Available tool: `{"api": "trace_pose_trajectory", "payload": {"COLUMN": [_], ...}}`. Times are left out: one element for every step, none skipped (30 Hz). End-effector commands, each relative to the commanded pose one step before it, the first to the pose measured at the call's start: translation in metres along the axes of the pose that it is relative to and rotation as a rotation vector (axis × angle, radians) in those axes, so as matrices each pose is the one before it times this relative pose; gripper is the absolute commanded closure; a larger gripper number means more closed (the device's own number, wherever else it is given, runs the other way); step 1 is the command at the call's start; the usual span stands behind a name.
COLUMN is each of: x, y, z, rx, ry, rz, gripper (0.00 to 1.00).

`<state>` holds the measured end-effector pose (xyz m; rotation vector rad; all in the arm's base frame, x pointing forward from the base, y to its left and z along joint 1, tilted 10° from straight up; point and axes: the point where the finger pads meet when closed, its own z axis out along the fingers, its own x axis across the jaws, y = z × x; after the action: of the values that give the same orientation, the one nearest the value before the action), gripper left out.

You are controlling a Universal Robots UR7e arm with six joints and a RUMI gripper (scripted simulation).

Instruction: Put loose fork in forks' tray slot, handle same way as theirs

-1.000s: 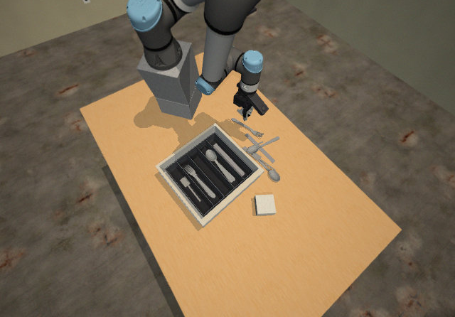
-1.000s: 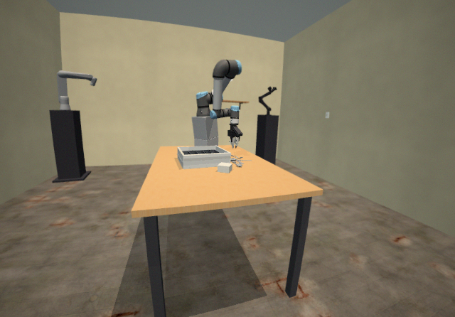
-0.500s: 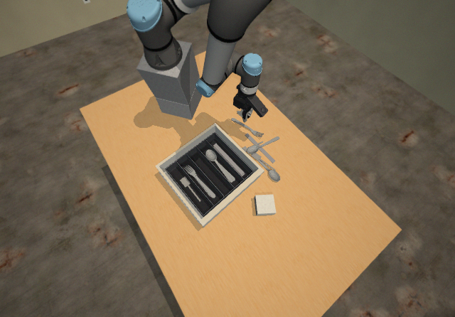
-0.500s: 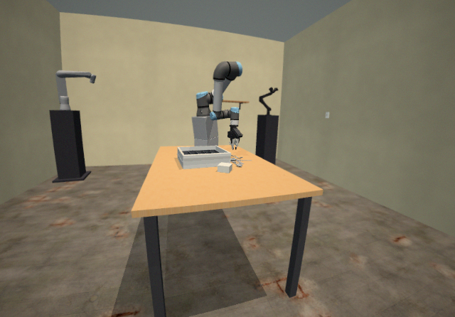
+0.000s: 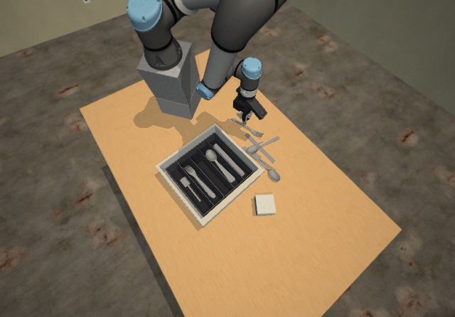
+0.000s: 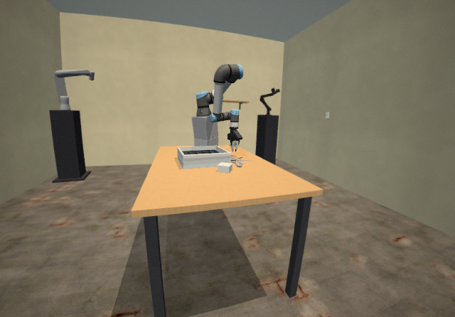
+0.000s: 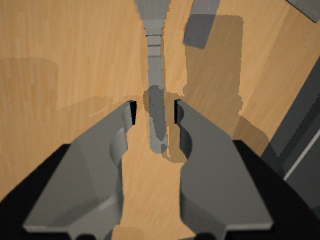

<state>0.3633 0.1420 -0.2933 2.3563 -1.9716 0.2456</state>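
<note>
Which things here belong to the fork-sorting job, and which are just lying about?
Belong to the job:
loose fork
gripper, fingers either side of the fork's handle
tray
slotted forks

Just lying about:
loose spoons
loose knife
white block
tray's own spoon, which stays put
</note>
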Motion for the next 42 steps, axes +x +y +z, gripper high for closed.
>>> {"api": "trace_pose_trajectory", "payload": {"x": [0.00032, 0.00000, 0.00000, -0.00004, -0.00005, -0.00006, -0.00006, 0.00000, 0.00000, -0.00022, -0.00002, -0.00001, 0.00000, 0.00000, 0.00001, 0.00000, -0.00001, -0.00001, -0.00002, 0.00001, 0.00001, 0.00001, 0.00001, 0.00000, 0.00000, 0.00000, 0.00000, 0.00000, 0.00000, 0.00000, 0.00000, 0.00000, 0.00000, 0.00000, 0.00000, 0.00000, 0.00000, 0.00000, 0.00000, 0.00000, 0.00000, 0.00000], "y": [-0.00361, 0.00001, 0.00000, 0.00001, 0.00001, 0.00001, 0.00001, 0.00000, 0.00000, 0.00005, 0.00001, 0.00001, 0.00000, 0.00000, 0.00000, 0.00000, 0.00000, 0.00000, 0.00004, -0.00005, 0.00003, 0.00002, 0.00001, 0.00001, 0.00000, 0.00000, 0.00001, 0.00000, 0.00000, 0.00000, 0.00000, 0.00000, 0.00000, 0.00000, 0.00000, 0.00000, 0.00000, 0.00000, 0.00000, 0.00000, 0.00000, 0.00000], "z": [0.00870, 0.00093, 0.00085, 0.00077, 0.00068, 0.00060, 0.00052, 0.00000, 0.00000, 0.00041, 0.00037, 0.00030, 0.00024, 0.00018, 0.00012, 0.00008, 0.00004, 0.00001, 0.00001, -0.00013, -0.00015, -0.00012, -0.00008, -0.00004, 0.00000, 0.00000, -0.00001, 0.00000, 0.00000, 0.00000, 0.00000, 0.00000, 0.00000, 0.00000, 0.00000, 0.00000, 0.00000, 0.00000, 0.00000, 0.00000, 0.00000, 0.00000], "rx": [0.00620, 0.00000, 0.00000, 0.00002, 0.00002, 0.00002, 0.00002, 0.00000, 0.00000, 0.00010, 0.00001, 0.00001, 0.00000, 0.00000, 0.00000, 0.00000, 0.00000, 0.00001, -0.00010, 0.00012, 0.00002, 0.00002, 0.00001, 0.00000, 0.00000, 0.00000, -0.00005, -0.00001, -0.00001, 0.00000, 0.00000, 0.00000, 0.00000, 0.00000, 0.00000, 0.00000, 0.00000, 0.00000, 0.00000, 0.00000, 0.00000, 0.00000], "ry": [-0.00061, 0.00000, 0.00000, 0.00000, 0.00000, 0.00000, 0.00000, 0.00000, 0.00000, -0.00002, 0.00000, 0.00000, 0.00000, 0.00000, 0.00000, 0.00000, 0.00000, 0.00000, 0.00000, 0.00000, 0.00000, 0.00000, 0.00000, 0.00000, 0.00000, 0.00000, 0.00000, 0.00000, 0.00000, 0.00000, 0.00000, 0.00000, 0.00000, 0.00000, 0.00000, 0.00000, 0.00000, 0.00000, 0.00000, 0.00000, 0.00000, 0.00000], "rz": [0.00138, 0.00000, 0.00000, -0.00010, -0.00014, -0.00015, -0.00015, 0.00000, 0.00000, -0.00036, -0.00001, 0.00000, 0.00003, 0.00004, 0.00004, 0.00003, 0.00002, 0.00000, -0.00003, 0.00000, -0.00002, -0.00001, -0.00001, 0.00000, 0.00000, 0.00000, 0.00000, 0.00000, 0.00000, 0.00000, 0.00000, 0.00000, 0.00000, 0.00000, 0.00000, 0.00000, 0.00000, 0.00000, 0.00000, 0.00000, 0.00000, 0.00000], "gripper": [0.83, 0.83, 0.83, 0.83, 0.83, 0.83, 0.83, 0.83, 0.83, 0.83, 0.83, 0.83, 0.83, 0.83, 0.83, 0.83, 0.83, 0.83, 0.83, 0.83, 0.83, 0.83, 0.83, 0.83, 0.83, 0.83, 0.83, 0.83, 0.83, 0.83, 0.83, 0.83, 0.83, 0.83, 0.83, 0.83, 0.83, 0.83, 0.83, 0.83, 0.83, 0.83]}}
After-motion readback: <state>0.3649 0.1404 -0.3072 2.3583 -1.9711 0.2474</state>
